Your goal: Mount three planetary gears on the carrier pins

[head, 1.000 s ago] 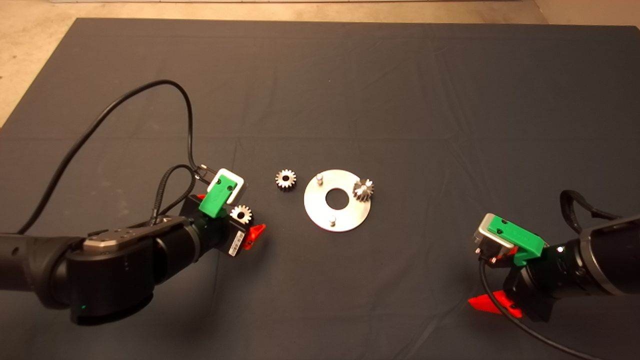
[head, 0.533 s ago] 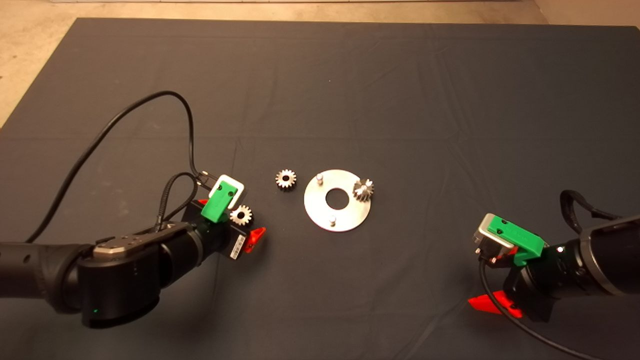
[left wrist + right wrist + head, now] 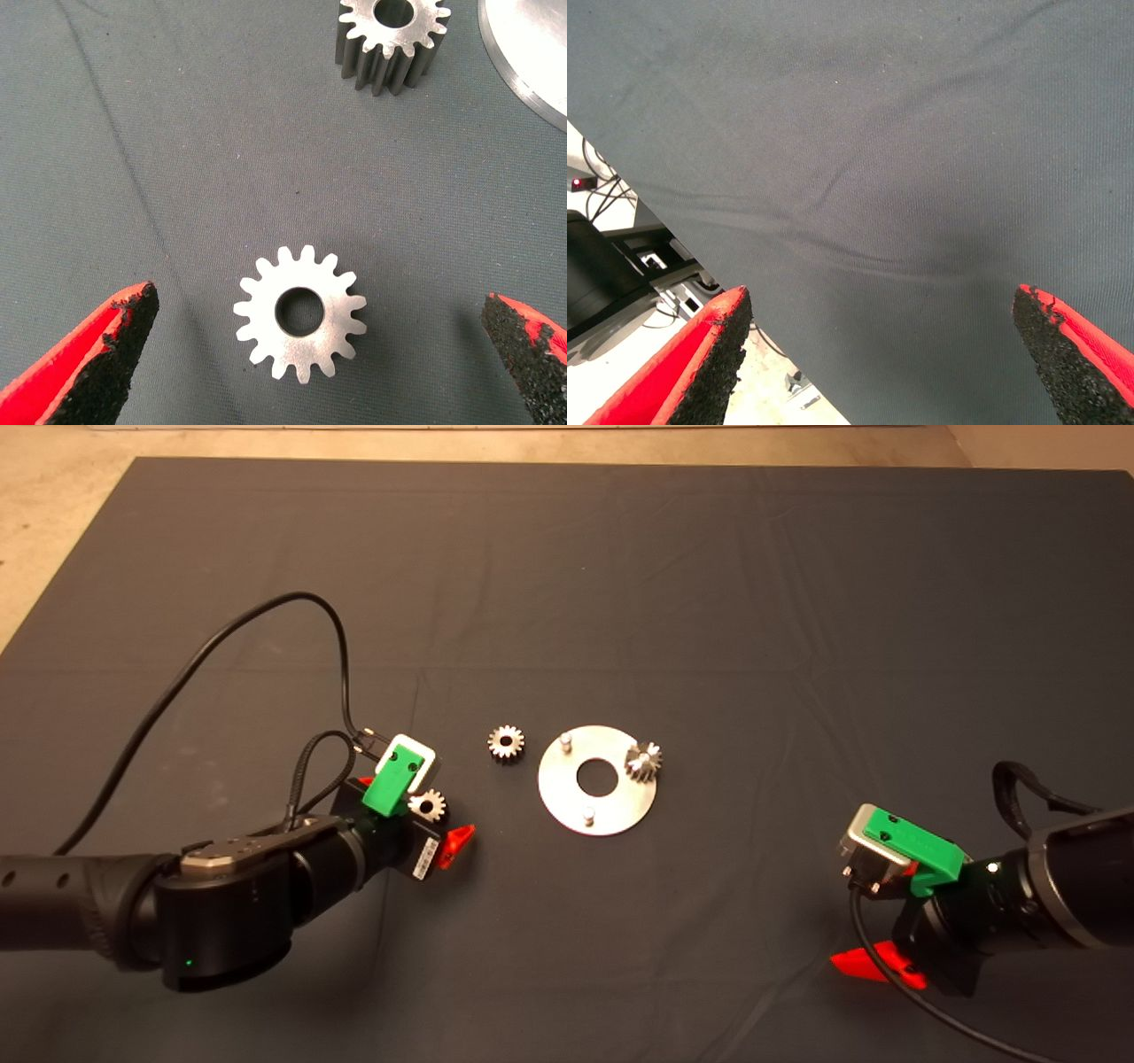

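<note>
Left hand (image 3: 310, 354), fingers spread, has crept closer over 1 loose gear (image 3: 300, 313).

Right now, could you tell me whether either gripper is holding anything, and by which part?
Nothing is held. The left gripper hangs open around a loose gear on the mat, jaws clear of its teeth; the right gripper is open and empty.

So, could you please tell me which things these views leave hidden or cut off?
- Left gripper, head view: one red finger is hidden behind its own green body.
- Third carrier pin: covered by the gear on the disc; whether that gear is fully seated is unclear.
- Second loose gear and the disc, left wrist view: cut off by the picture edge.
- Right gripper: its wrist view shows only mat, floor, its own red fingers and black equipment with cables.
</note>
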You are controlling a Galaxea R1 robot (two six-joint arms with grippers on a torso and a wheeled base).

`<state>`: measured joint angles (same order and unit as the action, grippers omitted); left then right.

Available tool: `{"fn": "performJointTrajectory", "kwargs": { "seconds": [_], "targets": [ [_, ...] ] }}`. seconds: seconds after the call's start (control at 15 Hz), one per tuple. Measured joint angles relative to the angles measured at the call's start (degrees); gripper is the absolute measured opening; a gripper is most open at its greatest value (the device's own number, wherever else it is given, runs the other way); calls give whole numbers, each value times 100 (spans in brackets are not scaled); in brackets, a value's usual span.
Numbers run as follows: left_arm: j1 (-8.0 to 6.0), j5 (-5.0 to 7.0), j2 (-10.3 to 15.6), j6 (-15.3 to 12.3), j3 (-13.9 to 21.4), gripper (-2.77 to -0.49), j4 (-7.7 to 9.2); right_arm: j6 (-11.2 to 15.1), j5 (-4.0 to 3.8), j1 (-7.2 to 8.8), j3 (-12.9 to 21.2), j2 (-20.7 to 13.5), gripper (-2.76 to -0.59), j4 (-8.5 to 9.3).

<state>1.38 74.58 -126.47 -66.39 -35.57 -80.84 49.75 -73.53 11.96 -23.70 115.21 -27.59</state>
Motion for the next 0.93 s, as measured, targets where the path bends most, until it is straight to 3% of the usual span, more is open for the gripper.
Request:
{"fn": "performJointTrajectory", "kwargs": {
  "seconds": [0.53,0.67,0.8,0.93],
  "targets": [
    [146,-6,15,2,-34,-62,-165,0,0,-2,-1,-2,-118,-2],
    [300,-11,12,2,-52,-62,-246,0,-3,-14,0,-13,-118,-2],
    [332,-33,17,2,-130,-62,-255,-4,0,-67,0,-13,-118,0],
    [332,-159,26,2,-188,-62,-260,-9,-3,-69,0,-14,-118,0]
  ]
}}
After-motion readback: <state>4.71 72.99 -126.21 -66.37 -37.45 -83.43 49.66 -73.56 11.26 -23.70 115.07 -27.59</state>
